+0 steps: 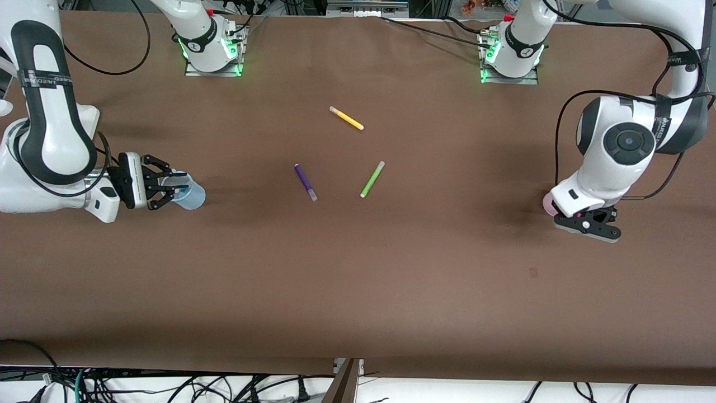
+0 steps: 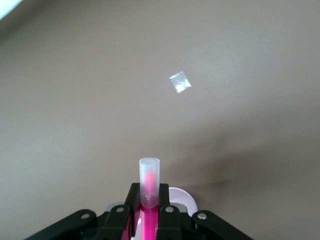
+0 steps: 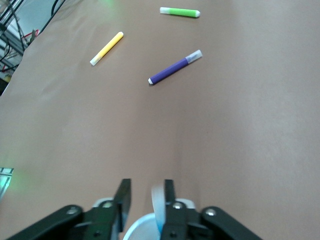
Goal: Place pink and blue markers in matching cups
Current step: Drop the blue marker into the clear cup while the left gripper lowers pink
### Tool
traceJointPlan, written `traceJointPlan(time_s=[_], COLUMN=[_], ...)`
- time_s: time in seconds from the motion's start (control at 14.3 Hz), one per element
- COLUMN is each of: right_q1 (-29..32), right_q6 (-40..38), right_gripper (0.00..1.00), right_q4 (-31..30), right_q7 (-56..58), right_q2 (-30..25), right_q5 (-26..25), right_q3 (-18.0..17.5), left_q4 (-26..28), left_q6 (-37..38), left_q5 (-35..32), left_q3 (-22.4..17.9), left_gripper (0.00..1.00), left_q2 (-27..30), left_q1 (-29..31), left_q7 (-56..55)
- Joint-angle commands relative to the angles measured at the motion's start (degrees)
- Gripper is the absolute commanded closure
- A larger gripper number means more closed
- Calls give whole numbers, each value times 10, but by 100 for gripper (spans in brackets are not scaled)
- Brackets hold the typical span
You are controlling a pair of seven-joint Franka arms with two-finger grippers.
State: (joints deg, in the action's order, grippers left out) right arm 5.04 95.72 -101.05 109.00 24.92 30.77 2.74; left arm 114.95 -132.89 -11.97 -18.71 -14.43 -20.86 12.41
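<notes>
My left gripper [image 2: 149, 194] is shut on the pink marker [image 2: 149, 176], which stands upright, pale cap up, over the pale pink cup [image 2: 183, 197]. In the front view this gripper [image 1: 587, 223] is at the left arm's end of the table, and only an edge of the pink cup [image 1: 549, 205] shows beside it. My right gripper [image 3: 147, 190] is open over the pale blue cup [image 3: 144, 228]. The blue marker [image 3: 158, 201] stands in that cup and leans on one finger. In the front view the right gripper [image 1: 165, 183] is at the blue cup [image 1: 189, 193], at the right arm's end.
Three other markers lie mid-table: yellow [image 1: 346, 118] nearest the bases, dark purple [image 1: 305, 182] and lime-green [image 1: 372, 179] side by side nearer the front camera. They also show in the right wrist view: yellow [image 3: 106, 48], purple [image 3: 175, 67], green [image 3: 180, 12]. A small shiny patch [image 2: 179, 82] lies on the cloth.
</notes>
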Motion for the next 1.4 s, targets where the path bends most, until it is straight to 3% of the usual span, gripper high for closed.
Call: traceJointPlan(time_s=[0.0, 0.14, 0.35, 0.56, 0.7, 0.98, 1.19, 1.26, 1.33], right_q1=[8, 4, -6, -41, -63, -91, -89, -86, -79], right_q6=[-23, -31, -47, -75, -95, -100, -98, -90, -80], right_gripper=[0, 0, 0, 0, 0, 0, 0, 0, 0], right_q4=[27, 71, 126, 190, 205, 176, 113, 93, 82], right_q7=[-91, -223, -470, -689, -832, -1075, -1123, -1116, -1109], right_q2=[-10, -11, -14, -13, -14, -59, -127, -151, -170], right_q5=[11, -9, -82, -193, -229, -272, -312, -312, -312], right_q3=[-1, -1, -8, -7, -8, -19, -29, -29, -29], left_q4=[66, 69, 75, 71, 70, 56, 55, 54, 48], left_q6=[-44, -43, -43, -42, -41, -40, -28, -10, 3], left_q5=[61, 123, 223, 327, 359, 425, 497, 509, 512], left_q3=[9, 9, 8, 8, 9, 9, 9, 8, 8], left_gripper=[100, 100, 100, 100, 100, 100, 100, 94, 78], left_q2=[43, 43, 27, 13, 4, -23, -35, -34, -34], left_q1=[14, 33, 72, 87, 106, 138, 146, 148, 153], left_q7=[88, 155, 276, 375, 444, 564, 645, 650, 651])
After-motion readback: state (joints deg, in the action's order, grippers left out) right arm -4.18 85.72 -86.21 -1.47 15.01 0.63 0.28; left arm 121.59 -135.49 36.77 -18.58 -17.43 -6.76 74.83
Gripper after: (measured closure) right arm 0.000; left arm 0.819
